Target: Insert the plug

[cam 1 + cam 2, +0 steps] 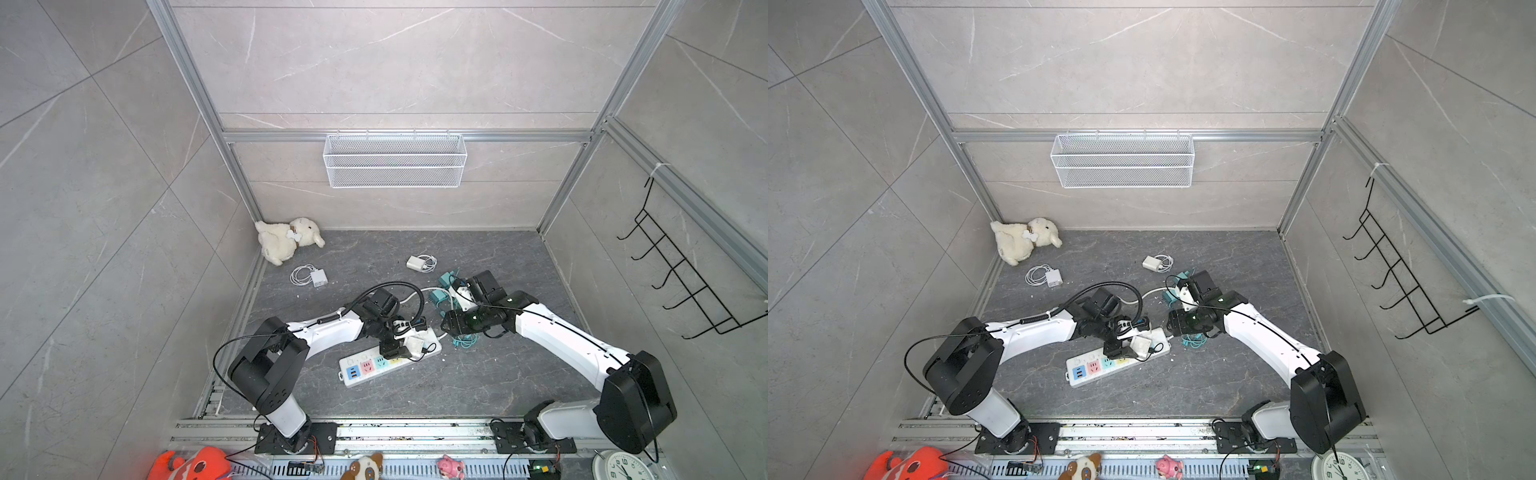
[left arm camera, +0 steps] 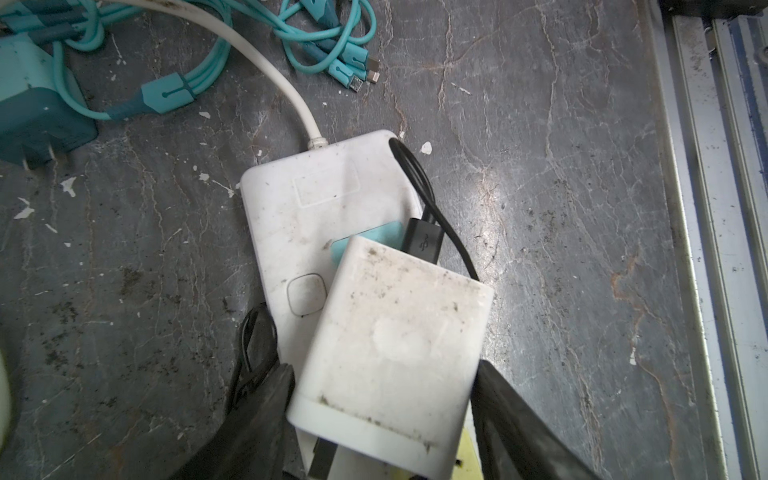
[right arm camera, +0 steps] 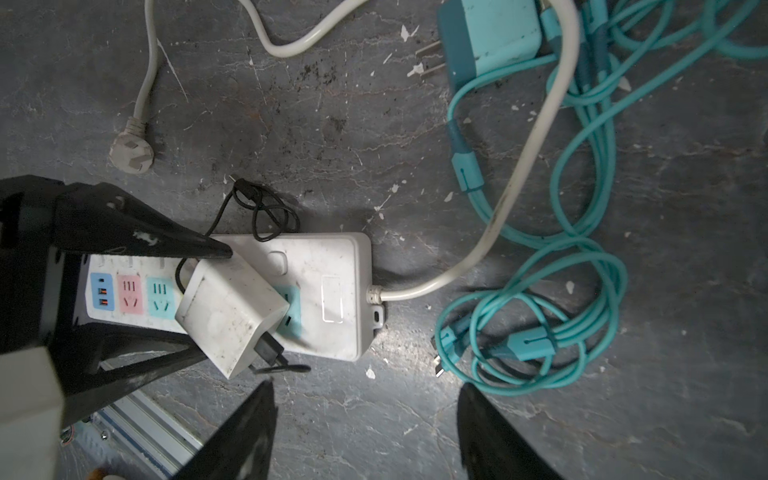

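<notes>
Grey tiled walls box in a dark, veined tabletop [image 1: 478,374], scuffed and flecked with white chips. Your white USB charger [image 2: 395,345] sits tilted over the white power strip [image 3: 332,266], covering part of a teal socket [image 3: 291,316]. Your left tool [image 2: 384,368] is clamped on its 2 flat sides. Your right tool [image 3: 365,385] hangs spread and empty just off the strip's cord end.

Expect the charger to be light and rigid, with smooth, grimy plastic that may pivot between the fingers (the black cable [image 2: 419,183] plugged into it should add little drag). I'd hold it low on the flat sides and level it before pressing. The strip looks light enough to slide, so bracing it may help.
</notes>
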